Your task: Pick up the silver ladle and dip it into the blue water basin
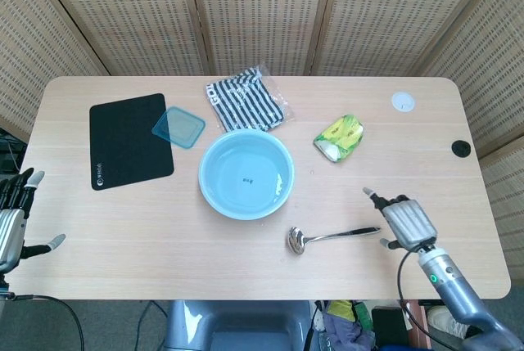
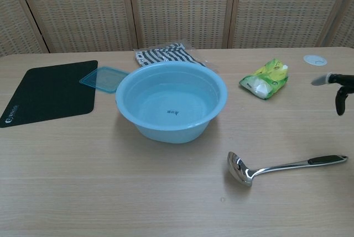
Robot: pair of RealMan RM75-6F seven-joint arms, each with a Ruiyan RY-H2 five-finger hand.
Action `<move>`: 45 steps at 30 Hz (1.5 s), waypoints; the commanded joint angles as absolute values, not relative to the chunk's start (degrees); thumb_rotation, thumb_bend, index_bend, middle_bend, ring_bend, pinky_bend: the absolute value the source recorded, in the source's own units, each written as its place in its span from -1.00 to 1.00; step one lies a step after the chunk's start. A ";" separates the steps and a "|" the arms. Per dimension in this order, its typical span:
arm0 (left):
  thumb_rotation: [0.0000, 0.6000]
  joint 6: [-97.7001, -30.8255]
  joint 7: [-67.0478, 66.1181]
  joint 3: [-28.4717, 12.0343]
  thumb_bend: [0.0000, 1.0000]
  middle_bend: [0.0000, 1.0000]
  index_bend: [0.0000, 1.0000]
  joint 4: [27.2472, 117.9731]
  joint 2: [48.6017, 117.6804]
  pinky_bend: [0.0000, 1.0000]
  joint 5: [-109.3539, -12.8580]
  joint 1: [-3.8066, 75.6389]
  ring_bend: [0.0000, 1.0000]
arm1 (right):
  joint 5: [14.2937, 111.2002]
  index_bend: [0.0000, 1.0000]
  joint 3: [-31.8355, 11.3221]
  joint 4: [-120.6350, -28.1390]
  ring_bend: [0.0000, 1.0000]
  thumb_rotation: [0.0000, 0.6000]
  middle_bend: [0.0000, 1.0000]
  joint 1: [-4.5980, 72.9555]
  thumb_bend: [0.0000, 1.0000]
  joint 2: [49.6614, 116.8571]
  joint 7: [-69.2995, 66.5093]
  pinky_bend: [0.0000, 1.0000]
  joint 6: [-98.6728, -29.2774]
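The silver ladle lies flat on the table, bowl toward the left, dark handle end toward the right. The blue water basin stands at the table's middle, just up and left of the ladle's bowl. My right hand hovers over the ladle's handle end, fingers apart, holding nothing; only its fingertips show at the chest view's right edge. My left hand stays at the table's left edge, open and empty.
A black mat and a teal lid lie at the left. A striped cloth sits behind the basin. A green packet lies right of the basin, a white disc and a dark hole farther right.
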State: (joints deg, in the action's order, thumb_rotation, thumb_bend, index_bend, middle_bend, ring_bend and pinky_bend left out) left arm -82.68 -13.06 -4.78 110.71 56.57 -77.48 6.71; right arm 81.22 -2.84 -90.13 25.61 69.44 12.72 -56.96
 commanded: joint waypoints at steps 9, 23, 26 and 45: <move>1.00 -81.70 -14.23 -4.81 -1.00 -1.00 -1.00 110.59 57.08 -1.00 -76.38 7.41 -1.00 | 73.98 -0.59 -3.26 -84.08 0.86 1.00 0.80 31.27 -0.33 76.37 19.80 1.00 -47.72; 1.00 -81.46 -14.78 -4.69 -1.00 -1.00 -1.00 110.55 57.27 -1.00 -75.85 7.71 -1.00 | 67.28 -0.25 -1.74 -83.91 0.90 1.00 0.86 31.19 -0.35 80.91 26.95 1.00 -48.85; 1.00 -81.33 -14.93 -4.61 -1.00 -1.00 -1.00 110.57 57.34 -1.00 -75.80 7.79 -1.00 | 67.26 -0.20 -1.47 -83.04 0.90 1.00 0.86 30.94 -0.40 81.92 27.19 1.00 -49.71; 1.00 -81.41 -15.00 -4.40 -1.00 -1.00 -1.00 110.66 57.40 -1.00 -75.71 7.89 -1.00 | 64.22 -0.13 -1.63 -75.23 0.90 1.00 0.87 30.53 -0.40 88.78 27.87 1.00 -50.84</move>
